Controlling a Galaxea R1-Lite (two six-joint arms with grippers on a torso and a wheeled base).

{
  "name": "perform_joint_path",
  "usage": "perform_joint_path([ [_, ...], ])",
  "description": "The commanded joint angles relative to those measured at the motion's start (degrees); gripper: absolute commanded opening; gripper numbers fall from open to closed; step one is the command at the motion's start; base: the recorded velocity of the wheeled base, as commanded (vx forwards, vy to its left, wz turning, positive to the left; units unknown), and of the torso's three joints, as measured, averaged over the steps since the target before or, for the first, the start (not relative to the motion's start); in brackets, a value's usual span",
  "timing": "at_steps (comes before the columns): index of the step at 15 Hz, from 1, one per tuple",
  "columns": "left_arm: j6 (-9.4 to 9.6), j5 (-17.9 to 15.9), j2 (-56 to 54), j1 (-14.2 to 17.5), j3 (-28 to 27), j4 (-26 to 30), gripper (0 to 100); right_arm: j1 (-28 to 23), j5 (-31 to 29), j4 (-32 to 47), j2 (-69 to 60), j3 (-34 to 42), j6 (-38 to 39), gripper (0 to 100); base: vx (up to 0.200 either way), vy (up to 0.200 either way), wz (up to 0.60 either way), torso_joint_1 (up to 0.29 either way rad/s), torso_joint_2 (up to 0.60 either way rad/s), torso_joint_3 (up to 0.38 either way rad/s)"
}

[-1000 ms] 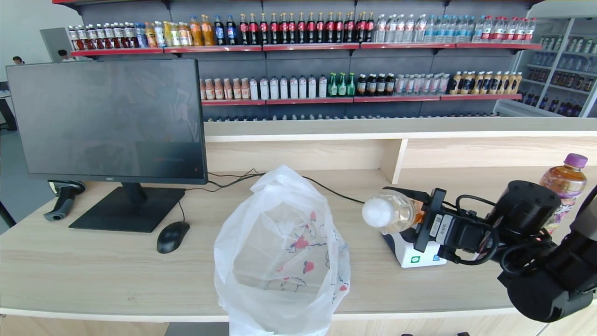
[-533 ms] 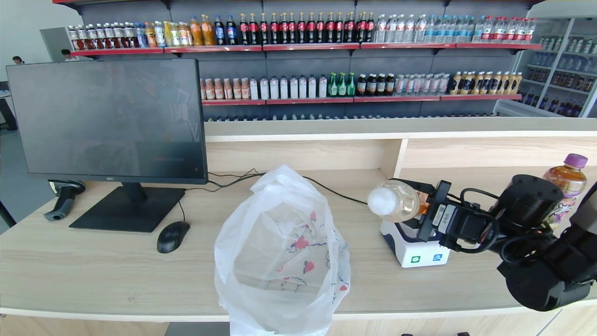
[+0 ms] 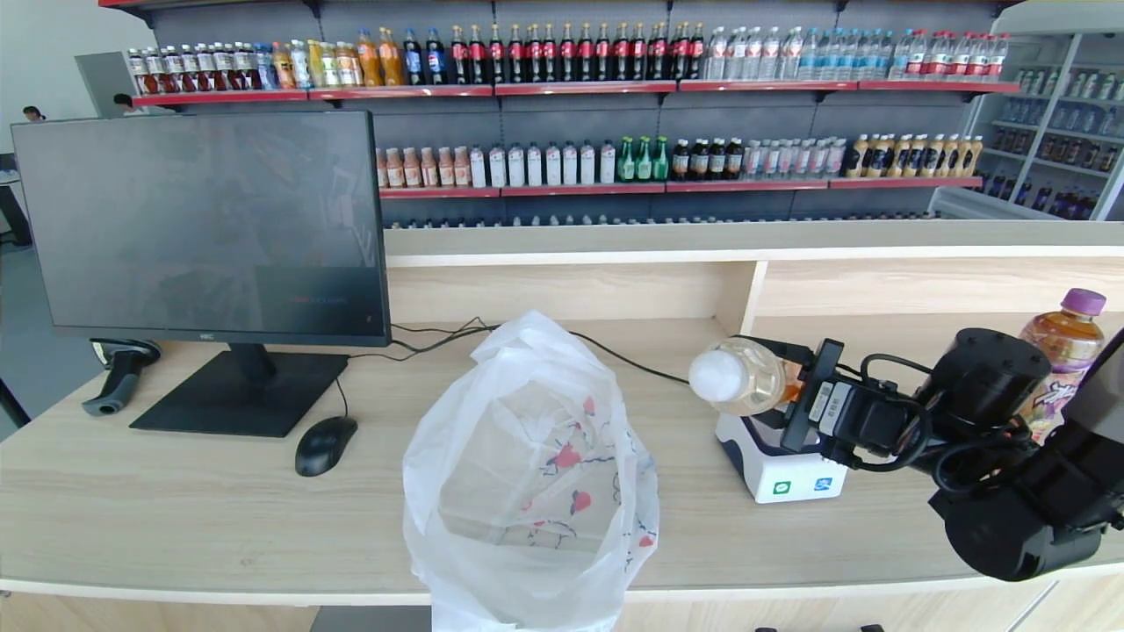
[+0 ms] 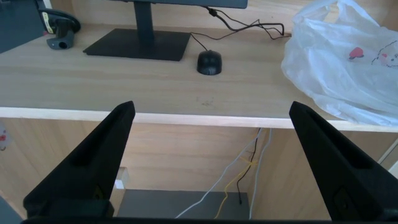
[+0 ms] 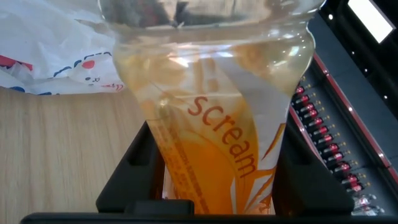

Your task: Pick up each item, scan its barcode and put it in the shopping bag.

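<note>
Orange-labelled bottle (image 3: 738, 377) clenched in right claw (image 5: 214, 180) over scanner (image 3: 781, 470); left claw (image 4: 211, 112) released, facing counter (image 4: 155, 81).

- Shopping bag (image 3: 527, 474): base is cut off by the head view's lower edge.
- Desktop scanner (image 3: 777, 470), right of the bag: top is hidden by the held bottle (image 3: 738, 377) and the right gripper (image 3: 777, 376).
- Purple-capped bottle (image 3: 1067, 338), far right of the bag: lower body is masked by the arm.
- Handheld scanner (image 3: 118, 373), far left of the bag: head is visible below the monitor (image 3: 202, 224).
- Held bottle's barcode: cannot be made out.
</note>
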Motion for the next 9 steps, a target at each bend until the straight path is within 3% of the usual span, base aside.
perform_joint_path([
  [1, -0.01, 0.0, 0.0, 0.0, 0.0, 0.0, 100, 0.5, 0.0, -0.1, 0.2, 0.0, 0.1, 0, 0.000, 0.000, 0.00, 0.000, 0.00, 0.000],
  [9, 0.17, -0.1, 0.0, 0.0, 0.0, -0.1, 100, 0.5, 0.0, -0.1, 0.2, 0.0, 0.6, 0, 0.000, 0.000, 0.00, 0.000, 0.00, 0.000],
])
